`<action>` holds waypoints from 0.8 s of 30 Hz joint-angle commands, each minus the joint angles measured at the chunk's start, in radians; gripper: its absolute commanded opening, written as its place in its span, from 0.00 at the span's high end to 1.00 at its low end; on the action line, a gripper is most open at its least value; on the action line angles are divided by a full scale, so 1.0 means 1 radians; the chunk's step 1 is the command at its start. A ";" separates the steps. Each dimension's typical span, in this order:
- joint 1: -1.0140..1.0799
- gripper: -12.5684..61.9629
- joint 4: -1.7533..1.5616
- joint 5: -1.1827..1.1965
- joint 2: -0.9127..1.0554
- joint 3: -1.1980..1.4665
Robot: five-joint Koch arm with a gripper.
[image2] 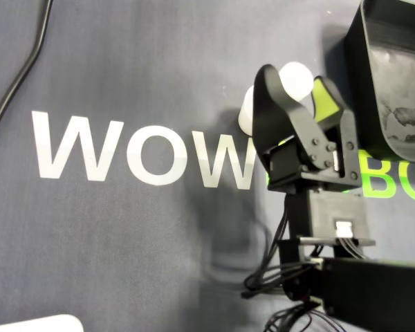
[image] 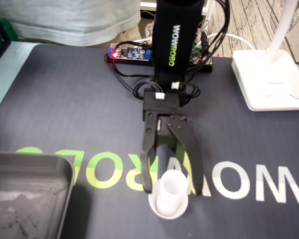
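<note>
A white cylinder on a round white base (image: 172,188) stands upright on the dark mat, over the printed lettering. The black gripper (image: 172,191) reaches down around it and is open, one finger on each side of the cylinder. The left finger (image: 148,174) stands a little off the cylinder, while the right finger (image: 194,169) is close beside it. From overhead, the white cylinder (image2: 297,75) shows between the two fingers of the gripper (image2: 295,81), with its base peeking out at the left.
A dark grey tray (image: 40,162) sits at the lower left of the fixed view and at the upper right in the overhead view (image2: 371,83). A white lamp base (image: 269,79) stands at the right, and a circuit board (image: 132,52) with cables lies behind the arm.
</note>
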 commanded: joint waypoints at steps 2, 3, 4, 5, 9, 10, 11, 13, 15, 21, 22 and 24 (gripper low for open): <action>-0.023 0.40 -0.091 -0.011 -0.011 -0.035; -0.028 0.40 -0.087 -0.011 -0.017 -0.043; -0.031 0.40 -0.086 -0.011 -0.028 -0.052; -0.034 0.40 -0.086 -0.011 -0.038 -0.061; -0.034 0.42 -0.087 -0.011 -0.087 -0.101; -0.034 0.43 -0.086 -0.011 -0.094 -0.109; -0.034 0.43 -0.086 -0.012 -0.101 -0.117; -0.034 0.43 -0.086 -0.014 -0.115 -0.127; -0.034 0.43 -0.075 -0.026 -0.120 -0.133; -0.034 0.50 -0.057 -0.032 -0.126 -0.133; -0.034 0.50 -0.055 -0.032 -0.126 -0.132; -0.032 0.51 -0.048 -0.032 -0.126 -0.132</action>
